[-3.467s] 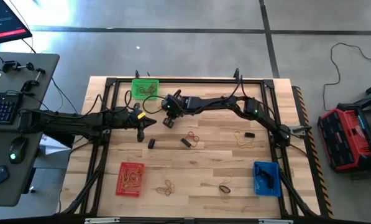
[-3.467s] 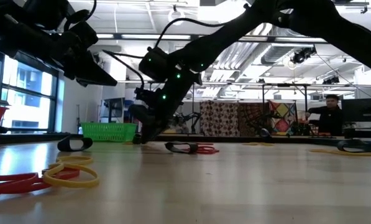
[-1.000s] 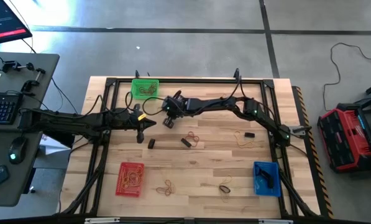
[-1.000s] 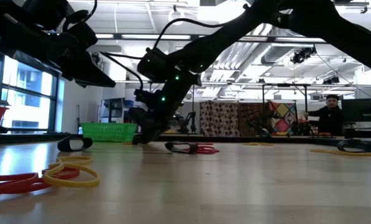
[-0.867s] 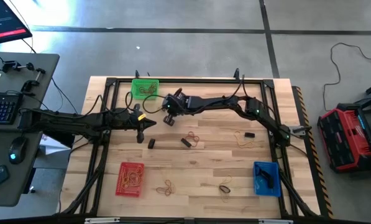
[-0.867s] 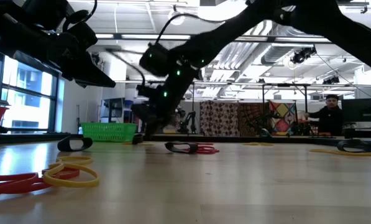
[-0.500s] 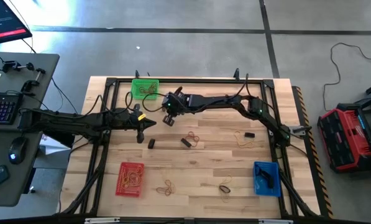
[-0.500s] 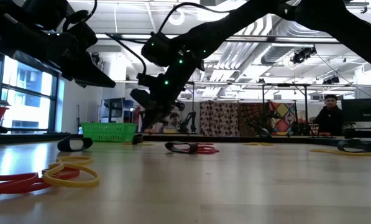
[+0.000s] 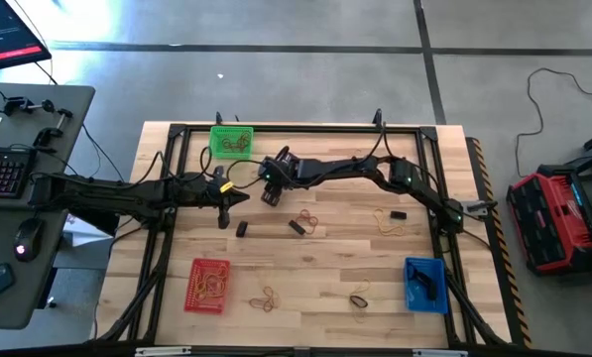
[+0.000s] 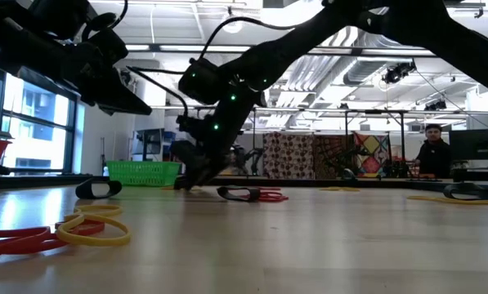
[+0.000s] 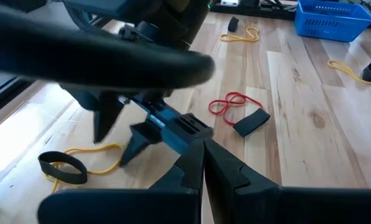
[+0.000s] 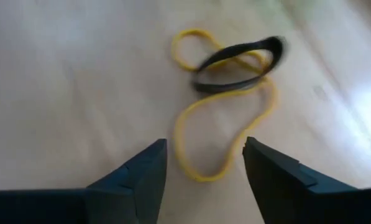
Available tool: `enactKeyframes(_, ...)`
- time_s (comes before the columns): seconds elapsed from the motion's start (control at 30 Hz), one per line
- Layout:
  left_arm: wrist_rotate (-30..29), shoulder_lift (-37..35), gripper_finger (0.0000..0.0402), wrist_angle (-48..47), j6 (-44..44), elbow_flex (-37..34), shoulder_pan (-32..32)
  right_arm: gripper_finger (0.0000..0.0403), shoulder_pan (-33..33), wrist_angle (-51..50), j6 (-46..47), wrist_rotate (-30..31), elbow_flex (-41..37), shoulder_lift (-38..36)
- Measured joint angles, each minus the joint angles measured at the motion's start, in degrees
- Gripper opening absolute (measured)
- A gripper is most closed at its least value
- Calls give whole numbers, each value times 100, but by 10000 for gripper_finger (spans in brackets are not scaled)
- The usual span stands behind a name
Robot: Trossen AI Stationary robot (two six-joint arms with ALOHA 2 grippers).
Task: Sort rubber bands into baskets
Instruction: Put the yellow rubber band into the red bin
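My right gripper (image 12: pixel 204 165) stands open, low over the table near the green basket (image 9: pixel 231 141). Its fingers point down on either side of the near loop of a yellow rubber band (image 12: pixel 225 124), and I see no touch. A black rubber band (image 12: pixel 235 59) lies across that yellow band's far loop. My left gripper (image 11: pixel 202 149) is shut and empty, held above the table just left of my right gripper (image 9: pixel 267 196). The red basket (image 9: pixel 209 285) and the blue basket (image 9: pixel 424 284) stand near the front edge.
More bands lie loose on the table: a red one (image 9: pixel 307 220) beside a black one (image 9: pixel 296 227), another black one (image 9: pixel 242 229), a yellow one (image 9: pixel 388 222) and an orange one (image 9: pixel 266 296). A black frame (image 9: pixel 305 129) runs around the table.
My right gripper has risen a little off the table and come back down to about the same place beside the green basket. My left arm has kept still.
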Motion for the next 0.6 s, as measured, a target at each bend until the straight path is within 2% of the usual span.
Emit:
enactKeyframes(0.13, -1, 0, 2, 1, 0, 0, 0, 204, -74, 28, 154, 96, 9, 47)
enactKeyframes(0.3, -2, 1, 2, -2, 0, 0, -3, 177, -162, 73, 166, -512, 24, 109)
enactKeyframes(0.43, -3, 1, 2, -2, -2, 0, -4, 124, -166, 116, 151, -804, 37, 250)
enactKeyframes(0.6, -5, 1, 2, 1, 0, 0, -4, 24, -146, 142, 98, -844, 33, 302)
